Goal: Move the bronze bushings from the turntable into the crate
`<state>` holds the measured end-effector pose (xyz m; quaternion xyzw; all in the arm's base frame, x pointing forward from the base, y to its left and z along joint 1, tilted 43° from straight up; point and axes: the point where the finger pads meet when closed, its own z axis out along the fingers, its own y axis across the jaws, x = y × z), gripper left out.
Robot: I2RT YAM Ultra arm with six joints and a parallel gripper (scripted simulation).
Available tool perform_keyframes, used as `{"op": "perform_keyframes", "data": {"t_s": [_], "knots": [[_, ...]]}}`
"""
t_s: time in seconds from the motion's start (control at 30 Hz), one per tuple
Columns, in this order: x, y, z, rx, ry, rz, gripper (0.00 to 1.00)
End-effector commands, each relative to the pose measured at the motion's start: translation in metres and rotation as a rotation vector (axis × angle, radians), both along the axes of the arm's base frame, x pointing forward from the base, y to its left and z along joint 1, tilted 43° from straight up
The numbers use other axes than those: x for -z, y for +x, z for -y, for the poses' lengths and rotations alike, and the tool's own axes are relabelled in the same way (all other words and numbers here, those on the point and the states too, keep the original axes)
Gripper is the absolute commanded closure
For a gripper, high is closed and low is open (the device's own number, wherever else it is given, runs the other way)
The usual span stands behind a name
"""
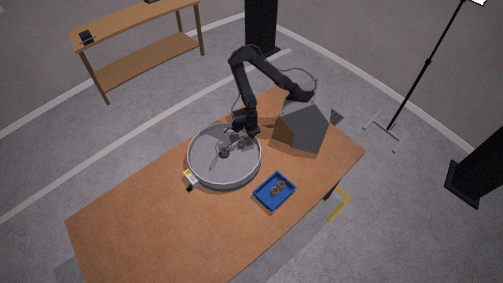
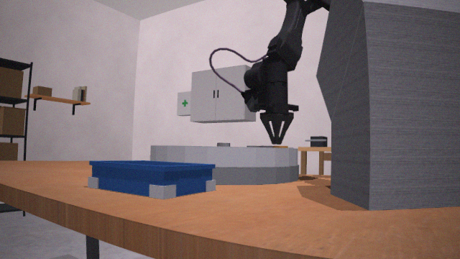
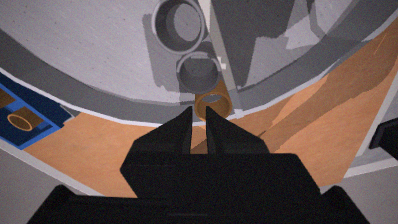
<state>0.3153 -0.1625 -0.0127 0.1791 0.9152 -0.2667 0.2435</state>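
My gripper [image 1: 254,137] [image 2: 277,143] [image 3: 199,111] points down over the turntable's near-base rim, fingertips close together with a narrow empty gap. A bronze bushing [image 2: 282,147] [image 3: 216,108] stands on the turntable [image 1: 206,165] [image 2: 201,157] [image 3: 90,75] by the rim, just beyond the fingertips in the wrist view. A steel bushing [image 3: 199,77] stands right beside it, and a wider-looking steel bushing [image 3: 164,31] is behind that. The wider-looking one [image 1: 224,153] stands nearer the turntable's middle. The blue crate [image 1: 262,203] [image 2: 126,177] holds two bronze bushings [image 1: 274,193] [image 1: 281,186].
A thin light bar [image 3: 227,72] runs across the turntable close beside the bushings. The turntable has a raised rim. A small white box [image 1: 191,178] sits against its outer side. The large grey angular base [image 1: 304,127] [image 2: 402,108] stands to the right of the turntable.
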Motion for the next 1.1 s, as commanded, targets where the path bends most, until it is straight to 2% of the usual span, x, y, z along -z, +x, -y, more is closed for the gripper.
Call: {"op": "perform_keyframes", "data": {"t_s": [0.0, 1.07], "knots": [[-0.0098, 0.0076, -0.0044, -0.023, -0.007, 0.034, 0.85], [-0.0105, 0.0086, -0.0037, -0.023, -0.008, 0.038, 0.85]]}}
